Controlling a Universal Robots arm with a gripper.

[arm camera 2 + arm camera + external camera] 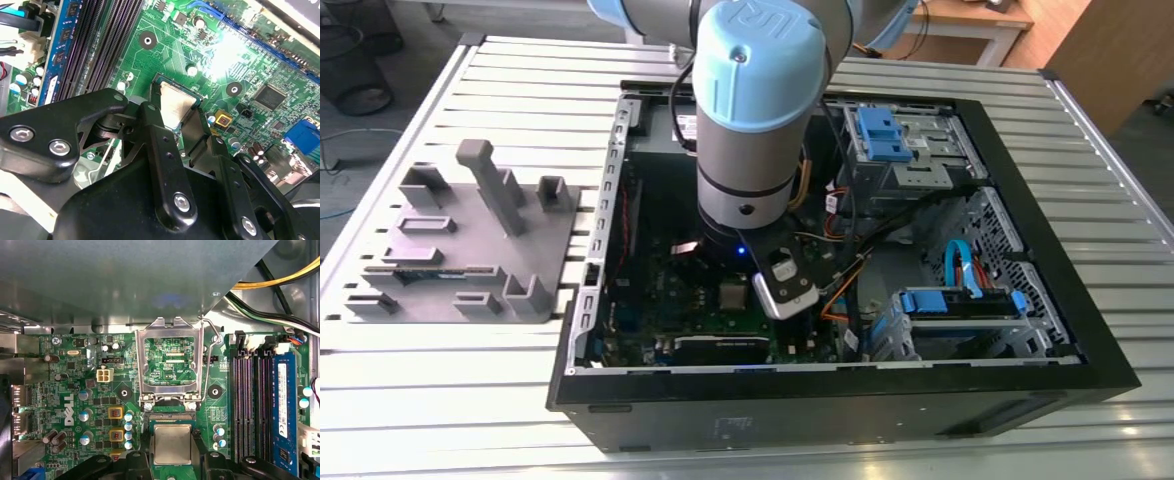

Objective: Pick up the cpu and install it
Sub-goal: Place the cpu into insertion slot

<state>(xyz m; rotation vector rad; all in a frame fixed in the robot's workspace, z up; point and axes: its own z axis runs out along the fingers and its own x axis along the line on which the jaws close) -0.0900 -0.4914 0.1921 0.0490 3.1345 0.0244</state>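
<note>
— What have the jaws got?
— They're drawn in narrow, gripping the cpu (172, 442), one on each side of its silver top. It's right at the socket (172, 417) on the green motherboard (100, 390). I can't tell if it's seated.
— Anything crowding it?
— One metal retaining frame (172, 365), hinged open just beyond, with one wire lever (216, 342) beside it. Black memory slots (252, 405) and one blue memory stick (282, 410) are on one side, three yellow-topped squares (115, 413) on the other.
— Further out?
— The arm (754, 110) reaches down into one open computer case (854, 410) on the slatted counter (454, 400). One grey fixture block (454, 240) sits alongside the case.
</note>
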